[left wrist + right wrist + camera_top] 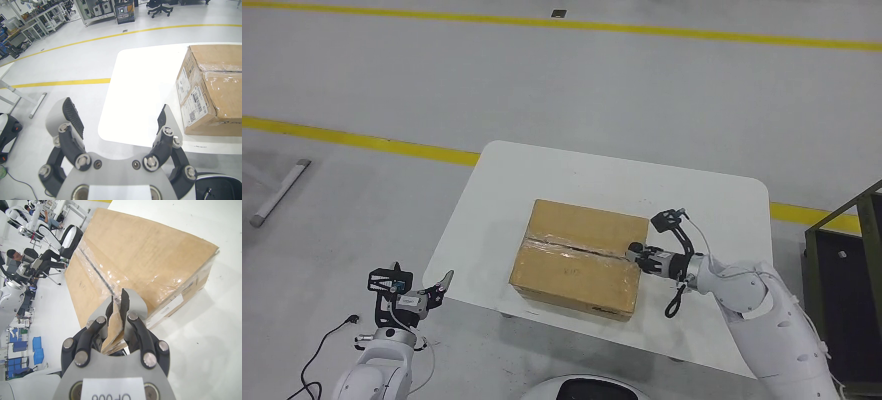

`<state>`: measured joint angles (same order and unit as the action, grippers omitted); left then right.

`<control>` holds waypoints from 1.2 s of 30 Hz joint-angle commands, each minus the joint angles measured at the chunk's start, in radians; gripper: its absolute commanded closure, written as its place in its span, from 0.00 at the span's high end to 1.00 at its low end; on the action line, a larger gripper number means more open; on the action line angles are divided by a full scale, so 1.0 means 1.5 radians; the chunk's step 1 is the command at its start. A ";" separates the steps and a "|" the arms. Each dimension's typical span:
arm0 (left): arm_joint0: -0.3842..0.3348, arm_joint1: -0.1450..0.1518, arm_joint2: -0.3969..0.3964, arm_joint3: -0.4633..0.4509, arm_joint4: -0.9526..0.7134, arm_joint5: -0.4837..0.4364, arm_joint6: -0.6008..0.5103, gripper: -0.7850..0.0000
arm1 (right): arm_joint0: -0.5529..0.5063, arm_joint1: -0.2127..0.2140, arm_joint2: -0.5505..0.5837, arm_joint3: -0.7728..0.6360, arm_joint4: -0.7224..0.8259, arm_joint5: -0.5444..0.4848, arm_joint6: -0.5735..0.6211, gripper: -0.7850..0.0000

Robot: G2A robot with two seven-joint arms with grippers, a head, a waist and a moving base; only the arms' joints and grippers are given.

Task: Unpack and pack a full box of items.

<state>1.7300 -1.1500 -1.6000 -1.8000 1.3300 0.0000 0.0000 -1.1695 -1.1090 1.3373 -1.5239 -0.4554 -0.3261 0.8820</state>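
**Right gripper [117, 300] clamped on box flap: opening step under way**

Right gripper's fingers are closed together on the flap edge [113, 330] of the brown cardboard box [141, 256], at the end of the top seam on the robot's right. Crinkled clear packing tape [113, 275] runs along that seam, and a dark gap shows down its middle.

The box sits near the middle of the white rounded table [712, 200], both top flaps lying flat. Contents can't be seen.

Left gripper [115, 104] has its fingers spread wide with nothing between them. It hangs off the table's near left corner, well apart from the box.

Judgement: this is the unpack phase, at its very start, with the lid being worked open. The next move calls for lifting the pinched flap up and outward, peeling any tape that clings. The left gripper may be needed to steady the box or take the other flap. The box could shift if the tape resists.
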 commanded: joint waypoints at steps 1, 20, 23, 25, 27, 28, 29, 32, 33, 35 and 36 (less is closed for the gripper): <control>0.000 0.000 0.000 0.000 0.000 0.000 0.000 1.00 | 0.001 0.001 0.001 -0.003 -0.001 -0.002 -0.006 0.00; 0.000 0.000 0.000 0.000 0.000 0.000 0.000 1.00 | -0.015 0.010 0.015 -0.067 0.041 -0.057 -0.049 0.00; 0.000 0.000 0.000 0.000 0.000 0.000 0.000 1.00 | -0.015 0.011 0.015 -0.084 0.053 -0.077 -0.050 0.00; 0.000 0.000 0.000 0.000 0.000 0.000 0.000 1.00 | -0.014 0.012 0.013 -0.092 0.054 -0.090 -0.054 0.00; 0.000 0.000 0.000 0.000 0.000 0.000 0.000 1.00 | -0.016 0.012 0.012 -0.093 0.051 -0.101 -0.067 0.00; 0.000 0.000 0.000 0.000 0.000 0.000 0.000 1.00 | -0.019 0.012 0.014 -0.091 0.052 -0.107 -0.081 0.00; 0.000 0.000 0.000 0.000 0.000 0.000 0.000 1.00 | -0.023 0.013 0.015 -0.089 0.054 -0.113 -0.090 0.00; 0.000 0.000 0.000 0.000 0.000 0.000 0.000 1.00 | -0.023 0.013 0.015 -0.089 0.054 -0.113 -0.090 0.00; 0.000 0.000 0.000 0.000 0.000 0.000 0.000 1.00 | -0.023 0.013 0.015 -0.089 0.054 -0.113 -0.090 0.00; 0.000 0.000 0.000 0.000 0.000 0.000 0.000 1.00 | -0.023 0.013 0.015 -0.089 0.054 -0.113 -0.090 0.00; 0.000 0.000 0.000 0.000 0.000 0.000 0.000 1.00 | -0.023 0.013 0.015 -0.089 0.054 -0.113 -0.090 0.00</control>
<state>1.7300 -1.1500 -1.6000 -1.8000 1.3300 0.0000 0.0000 -1.2046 -1.0902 1.3604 -1.6573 -0.3740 -0.4957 0.7464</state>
